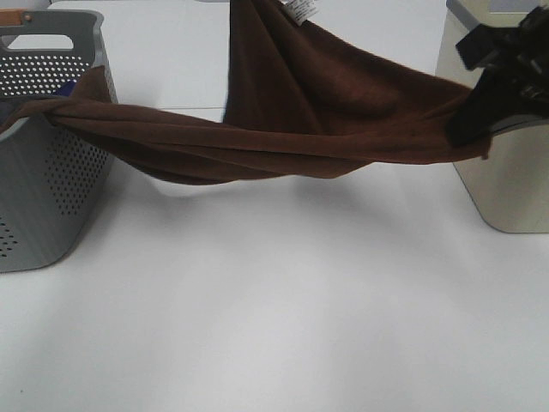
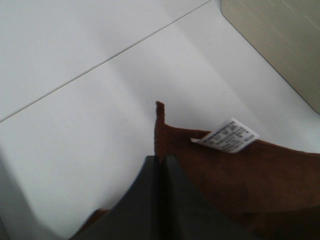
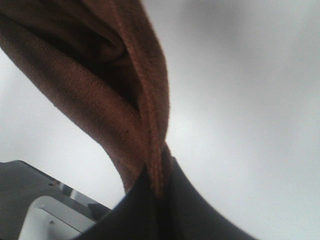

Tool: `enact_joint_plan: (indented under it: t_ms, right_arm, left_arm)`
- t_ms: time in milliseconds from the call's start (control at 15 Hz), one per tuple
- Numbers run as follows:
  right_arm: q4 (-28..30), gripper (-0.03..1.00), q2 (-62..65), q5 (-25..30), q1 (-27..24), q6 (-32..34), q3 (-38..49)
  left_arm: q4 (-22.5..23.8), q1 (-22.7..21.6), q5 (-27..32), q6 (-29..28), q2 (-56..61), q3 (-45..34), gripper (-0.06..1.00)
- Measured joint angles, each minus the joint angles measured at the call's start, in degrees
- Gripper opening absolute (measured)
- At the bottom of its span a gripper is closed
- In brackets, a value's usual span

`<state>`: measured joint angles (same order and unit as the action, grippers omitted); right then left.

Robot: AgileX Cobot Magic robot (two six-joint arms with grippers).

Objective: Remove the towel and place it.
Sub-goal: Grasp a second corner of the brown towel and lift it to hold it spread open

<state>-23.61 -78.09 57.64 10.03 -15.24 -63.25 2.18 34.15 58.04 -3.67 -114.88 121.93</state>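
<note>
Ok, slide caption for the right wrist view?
Right gripper shut on a hemmed edge of the twisted brown towel.

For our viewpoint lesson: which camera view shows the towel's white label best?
The left wrist view: the whole label shows at the towel edge, printed lines visible. The high view catches only a cropped bit at the top; the right wrist view shows none.

The dark brown terry towel [image 1: 326, 120] hangs twisted and sagging in mid-air, stretched left to right, its white-labelled corner raised far.
</note>
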Motion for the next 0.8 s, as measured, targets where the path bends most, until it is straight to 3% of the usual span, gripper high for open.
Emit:
enact_joint_plan:
  t_ms: [133, 267, 600, 800]
  right_arm:
    - [9.00, 0.00, 0.00, 5.44, 0.00, 6.30, -7.56]
    - [13.24, 0.00, 0.00, 7.33, 0.00, 8.71, -16.62]
    - [18.91, 0.00, 0.11, 6.99, 0.00, 9.05, -40.39]
    - [18.45, 0.00, 0.29, 5.56, 0.00, 9.05, -49.05]
  left_arm:
    - [-1.03, -0.11, -1.66, 0.06, 0.92, 0.00, 0.00]
    - [-1.66, -0.11, -7.39, 0.06, 4.47, 0.00, 0.00]
    - [1.26, -0.11, -25.04, 0.11, 16.10, 0.00, 0.00]
    - [4.87, -0.11, -27.44, 0.11, 19.08, 0.06, 0.00]
